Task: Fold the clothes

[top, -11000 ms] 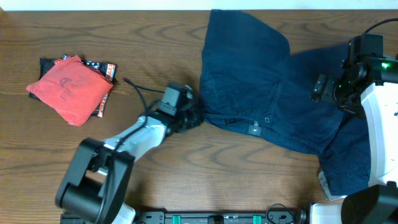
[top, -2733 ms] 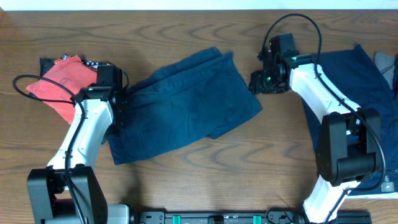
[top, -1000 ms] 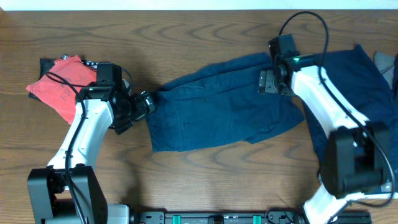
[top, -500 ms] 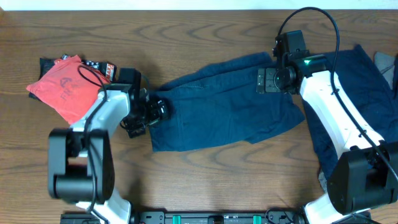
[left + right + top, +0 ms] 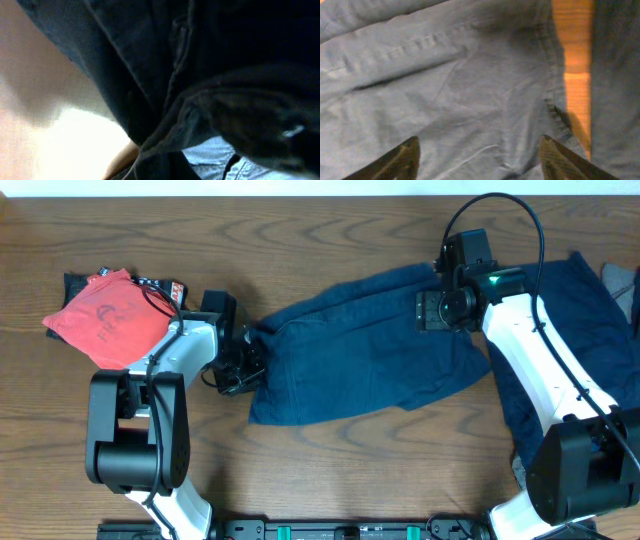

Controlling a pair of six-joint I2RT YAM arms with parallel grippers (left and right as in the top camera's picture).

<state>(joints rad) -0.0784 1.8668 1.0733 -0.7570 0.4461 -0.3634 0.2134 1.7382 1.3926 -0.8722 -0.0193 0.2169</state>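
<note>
Navy denim shorts lie spread across the middle of the table. My left gripper is at their left edge. In the left wrist view, dark bunched fabric fills the frame and gathers toward the jaws, so the gripper looks shut on the cloth. My right gripper hovers over the shorts' upper right part. In the right wrist view its fingertips stand wide apart over flat navy cloth, holding nothing. A folded red printed garment lies at far left.
A second navy garment lies at the right edge under my right arm. Dark folded cloth shows beneath the red garment. A strip of bare wood shows between the two navy garments.
My left arm has swung its wrist left, and the gripper has stayed at the shorts' left edge. The shorts and the right gripper have moved left.
</note>
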